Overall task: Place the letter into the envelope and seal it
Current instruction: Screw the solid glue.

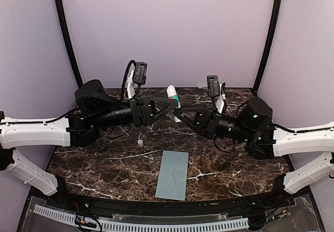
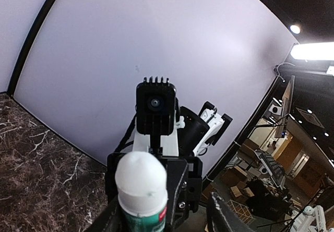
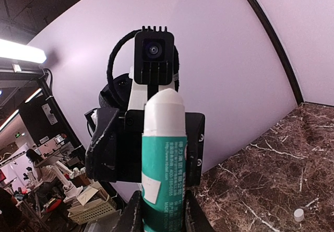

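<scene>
The pale grey-teal envelope (image 1: 173, 175) lies flat at the table's near middle, its pointed flap apparently folded down. The letter is not in view. Both arms meet above the table's far middle. My right gripper (image 1: 178, 114) (image 3: 162, 217) is shut on a white-and-green glue stick (image 1: 173, 96) (image 3: 163, 164), held upright with its white rounded end up. My left gripper (image 1: 171, 104) (image 2: 163, 220) faces it, jaws wide apart. The glue stick (image 2: 141, 190) stands between them, close to one finger (image 2: 107, 220).
A small white cap (image 1: 140, 143) lies on the dark marble table (image 1: 104, 174) left of centre; it also shows in the right wrist view (image 3: 298, 215). Purple walls close the back and sides. A black rail runs along the near edge.
</scene>
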Robot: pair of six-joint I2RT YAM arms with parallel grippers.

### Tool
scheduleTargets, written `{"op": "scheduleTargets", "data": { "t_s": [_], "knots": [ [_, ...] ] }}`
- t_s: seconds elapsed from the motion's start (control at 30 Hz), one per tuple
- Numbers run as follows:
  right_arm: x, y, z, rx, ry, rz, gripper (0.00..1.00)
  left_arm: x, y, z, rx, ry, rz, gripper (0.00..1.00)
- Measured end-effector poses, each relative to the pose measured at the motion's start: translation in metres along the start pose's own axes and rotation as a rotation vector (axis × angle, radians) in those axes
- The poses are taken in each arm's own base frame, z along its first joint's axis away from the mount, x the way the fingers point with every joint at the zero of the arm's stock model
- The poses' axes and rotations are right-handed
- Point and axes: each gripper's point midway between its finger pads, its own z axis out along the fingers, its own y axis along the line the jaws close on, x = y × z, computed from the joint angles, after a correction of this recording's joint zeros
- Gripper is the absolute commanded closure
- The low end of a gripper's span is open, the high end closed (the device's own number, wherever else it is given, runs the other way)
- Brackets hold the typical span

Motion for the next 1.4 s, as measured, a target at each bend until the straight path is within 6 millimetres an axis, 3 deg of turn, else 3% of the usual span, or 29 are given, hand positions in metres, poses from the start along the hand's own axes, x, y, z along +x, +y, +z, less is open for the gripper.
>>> {"op": "scheduleTargets", "data": {
  "t_s": [0.27,0.6,0.67,0.77,0.87,1.0,1.17,1.4],
  "knots": [
    [0.003,0.002,0.000,-0.012,0.016,-0.001,0.91,0.003,0.004,0.005,-0.007,0.003,-0.007,0.68],
    [0.005,0.003,0.001,-0.016,0.020,0.010,0.88,0.002,0.010,0.005,-0.034,-0.003,0.003,0.98],
    [0.005,0.002,0.001,-0.011,0.021,0.011,0.81,0.002,0.010,0.005,-0.039,-0.002,0.002,1.00],
    [0.006,0.000,0.000,-0.005,0.022,0.011,0.60,0.004,0.012,0.005,-0.047,0.002,-0.002,1.00],
    [0.007,-0.001,-0.001,0.000,0.024,0.007,0.46,0.006,0.014,0.005,-0.056,0.010,-0.011,1.00],
    [0.011,-0.001,-0.009,0.009,0.028,-0.001,0.38,0.006,0.014,0.004,-0.058,0.012,-0.012,1.00],
    [0.014,0.008,-0.015,-0.033,0.055,-0.013,0.40,0.006,0.010,0.003,-0.042,0.019,-0.010,1.00],
    [0.031,0.026,-0.016,-0.141,0.161,-0.001,0.56,0.012,-0.006,0.002,0.039,0.062,-0.017,1.00]
  ]
}}
